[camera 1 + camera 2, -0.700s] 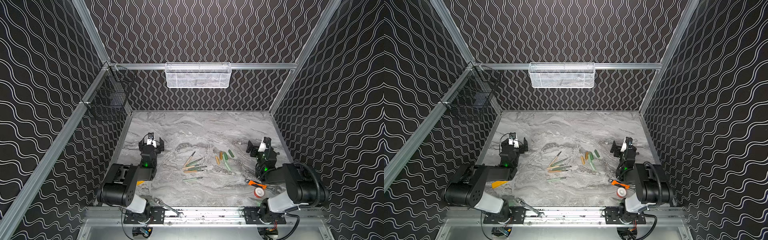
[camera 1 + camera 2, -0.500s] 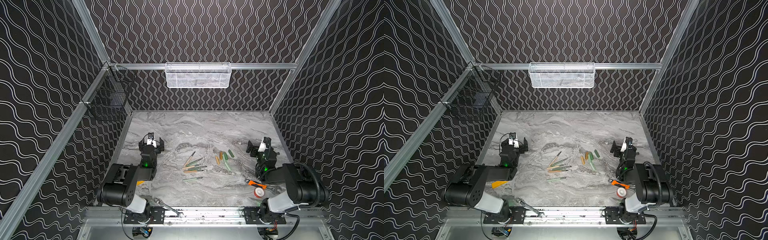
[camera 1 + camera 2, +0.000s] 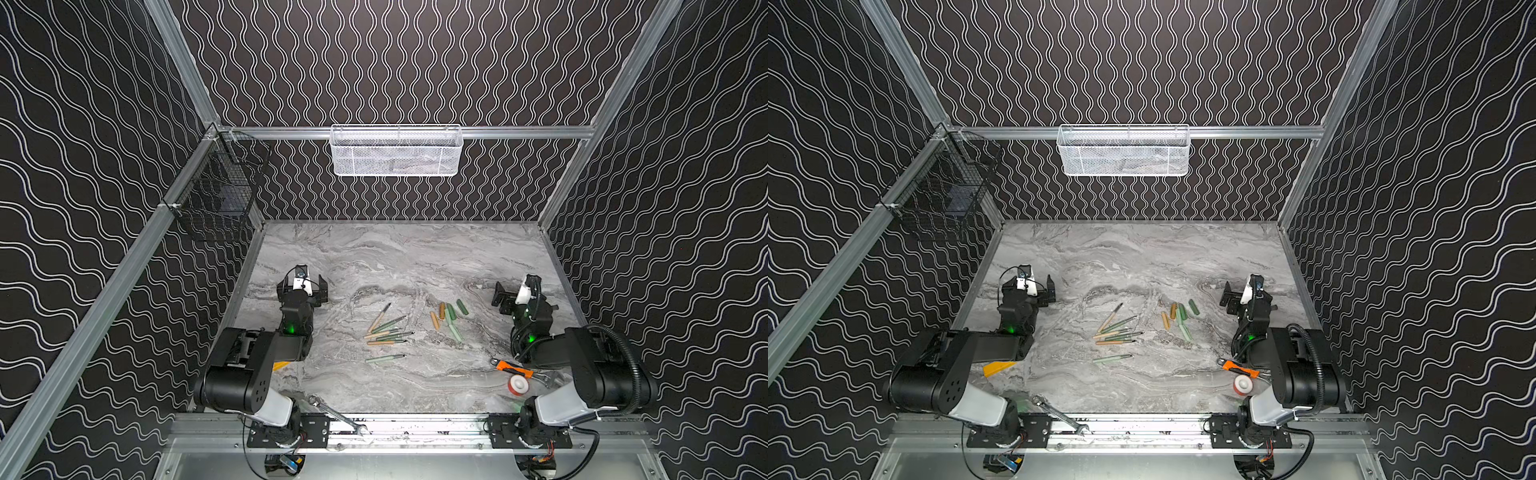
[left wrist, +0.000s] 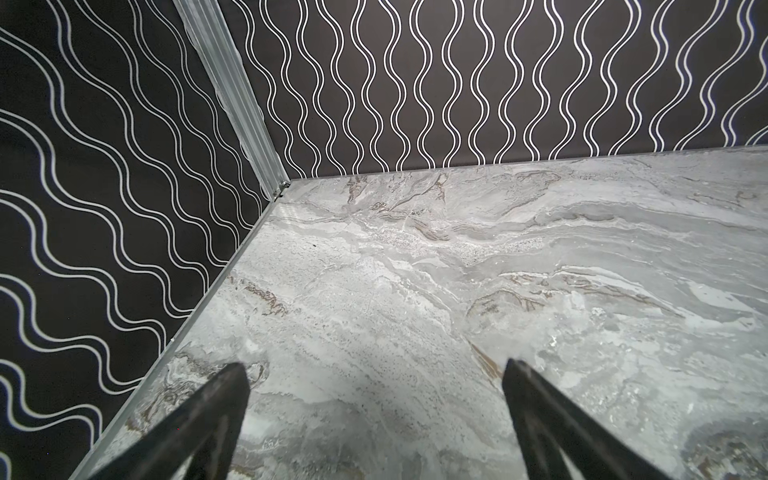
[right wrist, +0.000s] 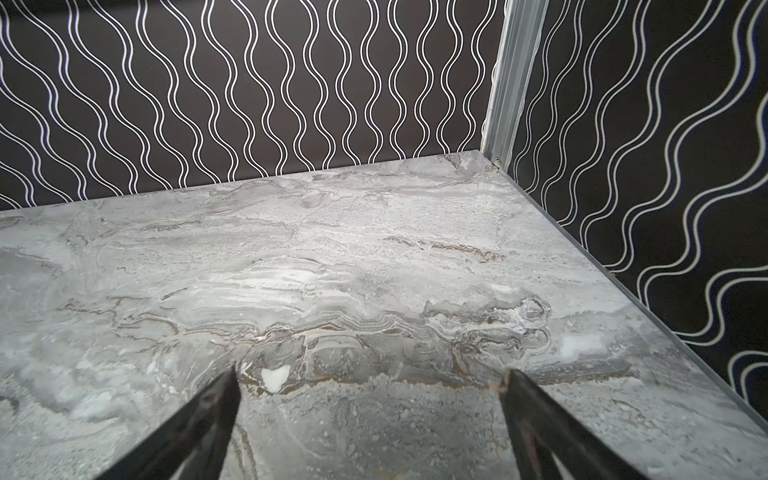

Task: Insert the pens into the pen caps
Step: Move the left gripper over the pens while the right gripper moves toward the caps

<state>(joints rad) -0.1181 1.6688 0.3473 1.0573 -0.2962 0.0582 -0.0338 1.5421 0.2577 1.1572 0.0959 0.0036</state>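
Note:
In both top views several pens [image 3: 386, 332] [image 3: 1116, 332] lie loose near the middle of the marble table [image 3: 374, 257], tan and green barrels with dark tips. Just right of them lie several pen caps [image 3: 449, 316] [image 3: 1178, 315], tan-orange, pale green and dark green. My left gripper [image 3: 303, 287] [image 3: 1029, 289] is held above the table at the left, well clear of the pens, open and empty. My right gripper [image 3: 517, 293] [image 3: 1246, 296] sits at the right, beyond the caps, also open and empty. Both wrist views show only bare marble between the spread fingers of the left gripper [image 4: 376, 368] and the right gripper [image 5: 372, 374].
An orange-handled tool [image 3: 509, 368] and a red-and-white tape roll [image 3: 518, 384] lie near the right arm's base. A steel wrench [image 3: 336, 415] lies at the front edge. A yellow piece [image 3: 998, 368] lies by the left arm. A white mesh basket [image 3: 397, 151] and a black wire basket [image 3: 218, 195] hang on the walls.

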